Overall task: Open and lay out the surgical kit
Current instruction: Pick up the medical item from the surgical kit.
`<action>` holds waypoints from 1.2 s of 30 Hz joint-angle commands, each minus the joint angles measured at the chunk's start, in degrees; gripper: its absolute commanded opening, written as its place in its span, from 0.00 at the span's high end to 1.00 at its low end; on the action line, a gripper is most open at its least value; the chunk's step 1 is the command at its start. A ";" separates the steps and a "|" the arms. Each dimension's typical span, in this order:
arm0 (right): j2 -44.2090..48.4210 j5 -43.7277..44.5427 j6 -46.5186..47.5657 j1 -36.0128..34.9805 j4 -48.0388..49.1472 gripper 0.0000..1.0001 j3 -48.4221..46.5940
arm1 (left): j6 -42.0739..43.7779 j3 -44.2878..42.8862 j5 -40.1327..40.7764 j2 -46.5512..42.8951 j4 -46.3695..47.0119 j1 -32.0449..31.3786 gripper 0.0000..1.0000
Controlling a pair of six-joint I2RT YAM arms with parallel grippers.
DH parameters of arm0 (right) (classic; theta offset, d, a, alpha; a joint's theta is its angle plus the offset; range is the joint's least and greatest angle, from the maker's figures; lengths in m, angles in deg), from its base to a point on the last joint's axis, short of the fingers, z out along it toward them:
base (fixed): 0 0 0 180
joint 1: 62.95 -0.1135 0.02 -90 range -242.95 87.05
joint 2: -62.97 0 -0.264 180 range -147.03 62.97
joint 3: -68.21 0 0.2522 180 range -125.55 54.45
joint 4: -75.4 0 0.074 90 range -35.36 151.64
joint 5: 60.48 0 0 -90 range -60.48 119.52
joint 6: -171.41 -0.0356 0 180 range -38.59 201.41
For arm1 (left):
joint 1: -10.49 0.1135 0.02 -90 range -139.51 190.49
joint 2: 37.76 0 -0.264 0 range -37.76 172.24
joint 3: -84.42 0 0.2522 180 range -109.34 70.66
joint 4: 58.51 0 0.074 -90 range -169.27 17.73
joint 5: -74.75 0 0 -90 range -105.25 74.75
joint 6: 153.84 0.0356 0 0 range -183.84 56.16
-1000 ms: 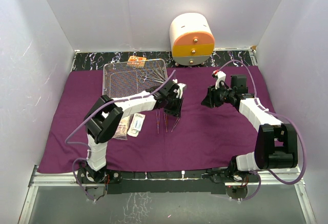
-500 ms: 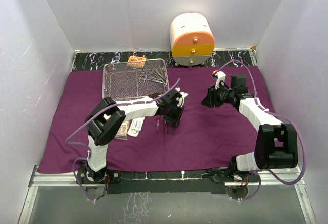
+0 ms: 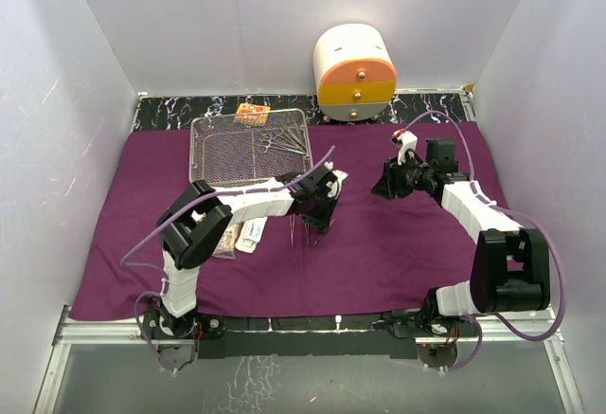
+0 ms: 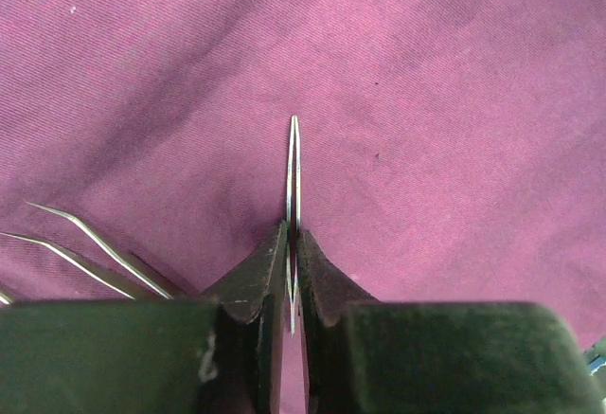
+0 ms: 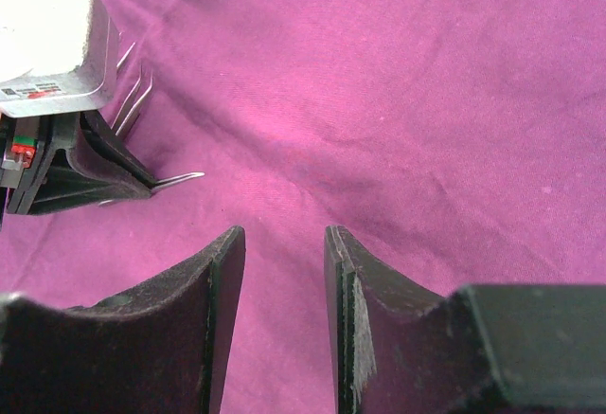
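Observation:
The purple cloth (image 3: 398, 243) lies spread over the table. My left gripper (image 4: 292, 239) is low over its middle and shut on a thin pair of tweezers (image 4: 294, 158), whose tips poke out past the fingers. In the top view this gripper (image 3: 317, 213) sits beside more tweezers (image 3: 295, 232) lying on the cloth; curved ones (image 4: 85, 243) show at the left wrist view's left. My right gripper (image 5: 284, 239) hangs open above bare cloth to the right (image 3: 383, 187). The wire-mesh tray (image 3: 194, 149) at the back left holds ring-handled forceps (image 3: 284, 139).
Flat packets (image 3: 241, 234) lie on the cloth by the left arm's elbow. An orange packet (image 3: 252, 111) rests at the tray's far edge. The white-and-orange drawer cabinet (image 3: 355, 73) stands at the back. White walls close in both sides.
My left gripper came down and slightly left onto the cloth, then closed on the tweezers. The right arm has stayed still.

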 commanded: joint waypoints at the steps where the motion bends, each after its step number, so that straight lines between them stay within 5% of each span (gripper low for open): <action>1: 1.02 -0.86 0.84 0.27 1.59 0.63 -0.66 | 0.22 -1.03 -0.37 -3.53 -0.47 -0.31 0.98; 11: 1.88 -1.91 0.94 0.27 1.56 0.63 -0.64 | 1.48 -1.86 -5.81 -6.71 2.07 0.00 1.00; 18: 3.85 -7.00 0.11 0.27 0.07 0.64 -3.52 | -0.39 -3.71 -18.12 -9.49 6.52 6.42 1.00; 25: 5.32 -18.09 -12.66 0.27 8.49 0.56 -6.51 | -16.02 3.24 -43.38 -12.93 29.91 18.14 1.00; 31: 3.16 -20.57 -28.18 -3.55 22.26 0.48 -7.62 | -26.72 7.93 -51.37 -15.68 48.16 21.90 1.00; 36: 1.09 -18.99 -31.98 -9.34 26.35 0.46 -8.59 | -37.36 10.56 -51.54 -17.43 61.54 25.09 1.00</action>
